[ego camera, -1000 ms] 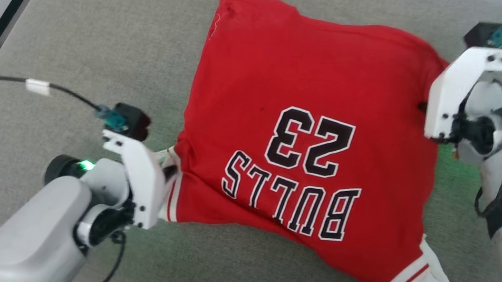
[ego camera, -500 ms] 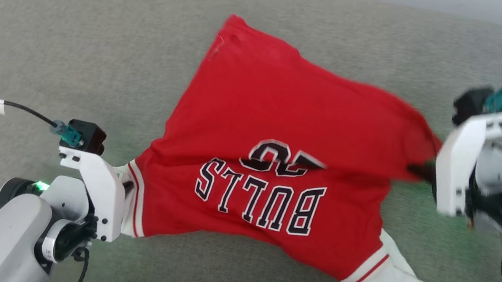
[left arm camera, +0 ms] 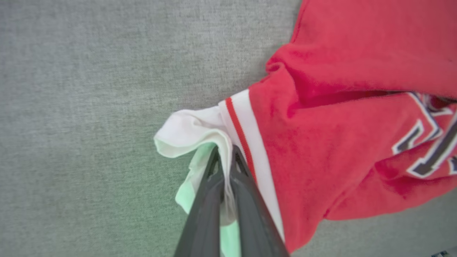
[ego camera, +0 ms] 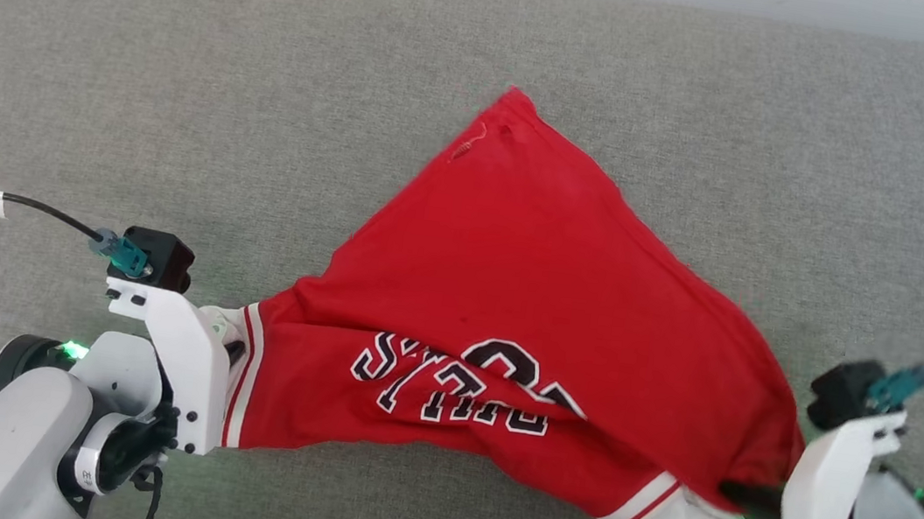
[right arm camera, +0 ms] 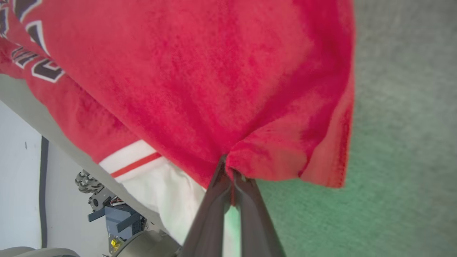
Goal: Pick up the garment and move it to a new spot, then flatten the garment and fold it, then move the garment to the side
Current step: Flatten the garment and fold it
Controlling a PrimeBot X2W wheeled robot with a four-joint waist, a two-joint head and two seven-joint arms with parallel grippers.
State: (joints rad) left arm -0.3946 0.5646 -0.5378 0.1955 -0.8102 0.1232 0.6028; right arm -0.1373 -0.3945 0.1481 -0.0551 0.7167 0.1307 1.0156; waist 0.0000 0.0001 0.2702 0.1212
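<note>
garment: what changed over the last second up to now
The right gripper, fingers shut on the right edge of the red soft athletic garment with black lettering, has carried that edge toward the near striped hem, folding the cloth over; the fold now hides part of the lettering. The left gripper stays shut on the white lining at the hem's left corner. The head camera shifted.

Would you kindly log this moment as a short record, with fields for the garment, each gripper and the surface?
garment: red, black lettering creased, spread between both grippers
left gripper: shut on the garment's white lining by the striped hem
right gripper: shut on a red edge of the garment
surface: grey fabric cushion
</note>
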